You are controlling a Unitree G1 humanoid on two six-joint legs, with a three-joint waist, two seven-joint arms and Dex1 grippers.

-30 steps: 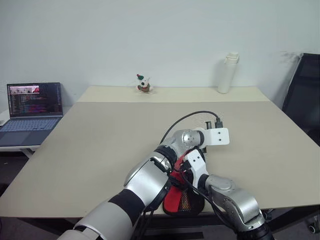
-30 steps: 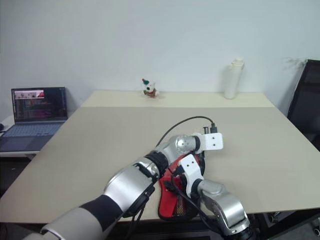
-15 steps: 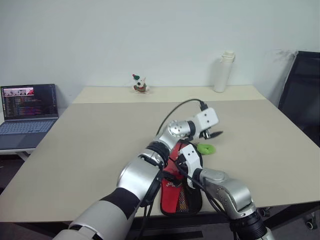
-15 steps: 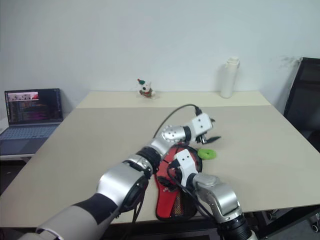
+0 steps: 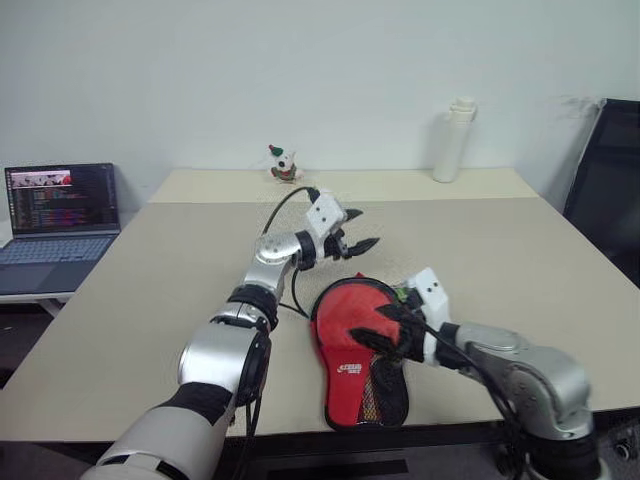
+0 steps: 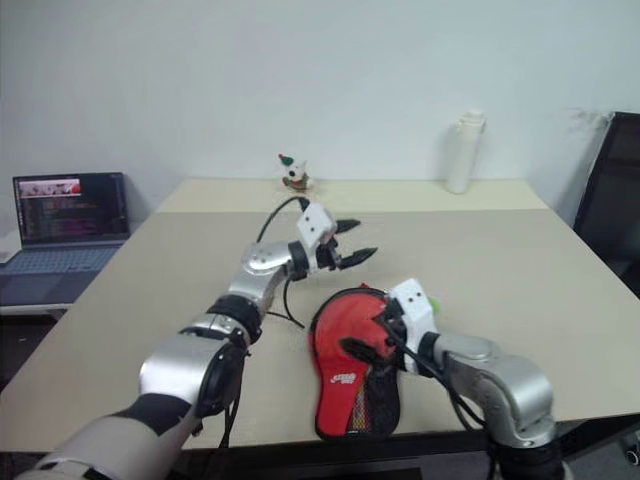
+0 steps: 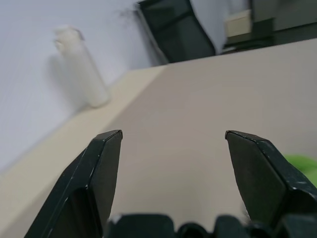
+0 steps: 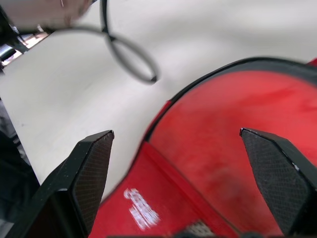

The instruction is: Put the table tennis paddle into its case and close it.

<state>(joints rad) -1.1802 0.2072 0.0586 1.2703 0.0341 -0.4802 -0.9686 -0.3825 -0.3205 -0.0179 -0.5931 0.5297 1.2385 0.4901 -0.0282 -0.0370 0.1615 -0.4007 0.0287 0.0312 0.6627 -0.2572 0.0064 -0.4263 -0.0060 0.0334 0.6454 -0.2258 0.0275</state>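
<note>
The case (image 5: 362,378), red with a white logo and a mesh pocket, lies flat near the table's front edge. At its far end shows a round red face with a black rim, which I take for the table tennis paddle (image 5: 348,308); its handle is hidden. My right gripper (image 5: 370,325) hovers open just above that red face, fingers spread over it (image 8: 176,144) with nothing between them. My left gripper (image 5: 362,228) is open and empty, raised above the table just beyond the case's far end and pointing right; past its fingers (image 7: 99,168) lies bare tabletop.
A small green thing (image 5: 405,293) lies by my right wrist. A black cable (image 5: 300,300) loops beside the case. A white bottle (image 5: 453,140) and a small toy figure (image 5: 283,163) stand at the back. A laptop (image 5: 60,205) is at far left, a black chair (image 5: 605,190) at right.
My left arm has swung left and up, off the case, which now lies uncovered. My right gripper has risen. The camera has shifted.
</note>
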